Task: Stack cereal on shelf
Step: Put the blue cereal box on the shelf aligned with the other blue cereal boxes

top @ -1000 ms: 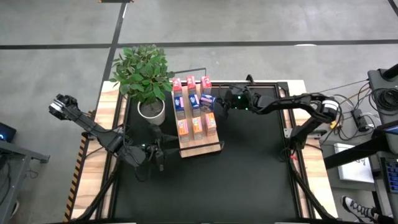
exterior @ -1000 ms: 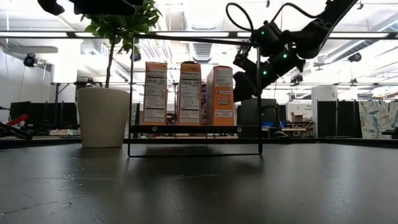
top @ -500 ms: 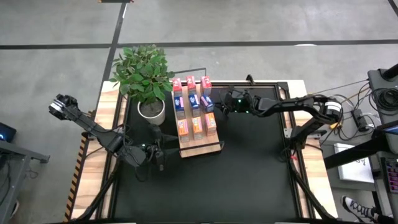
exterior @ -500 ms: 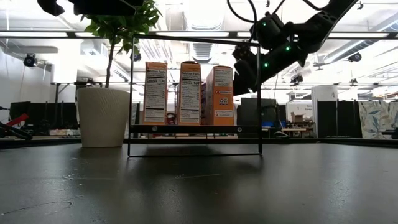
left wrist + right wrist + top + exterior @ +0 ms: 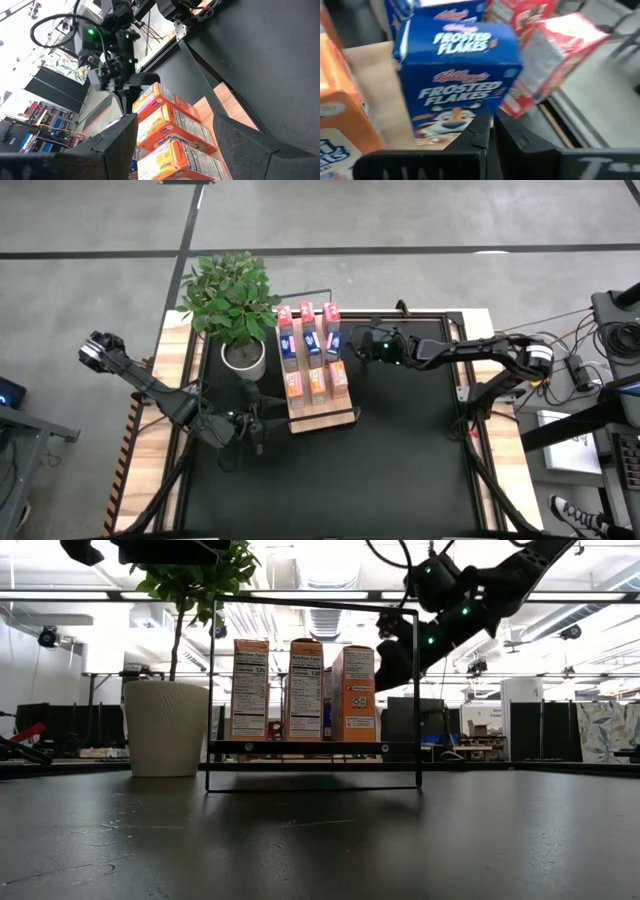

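The light-wood shelf (image 5: 322,408) lies on the black table with small cereal boxes standing on it in three rows: pink-red (image 5: 307,312) at the far end, blue (image 5: 310,346) in the middle, orange (image 5: 316,383) at the near end. My right gripper (image 5: 352,346) is shut, raised by the shelf's right side, its tips just before a blue box (image 5: 457,80). It also shows in the low view (image 5: 392,652). My left gripper (image 5: 262,420) is open and empty near the shelf's near left corner, facing the orange boxes (image 5: 172,132). My right gripper's shut fingertips (image 5: 485,125) stand right at the lower front of the blue box (image 5: 465,117). I cannot tell whether they touch it. The box stands upright on the shelf board.
A potted plant in a white pot (image 5: 243,356) stands just left of the shelf, near its far end. The shelf's black wire frame (image 5: 415,700) rises around the boxes. Bare black tabletop (image 5: 400,440) lies right of and nearer than the shelf.
My right gripper has risen a little beside the shelf's right side. The right-hand blue box has turned into line with its row; the other boxes and my left arm have kept still.
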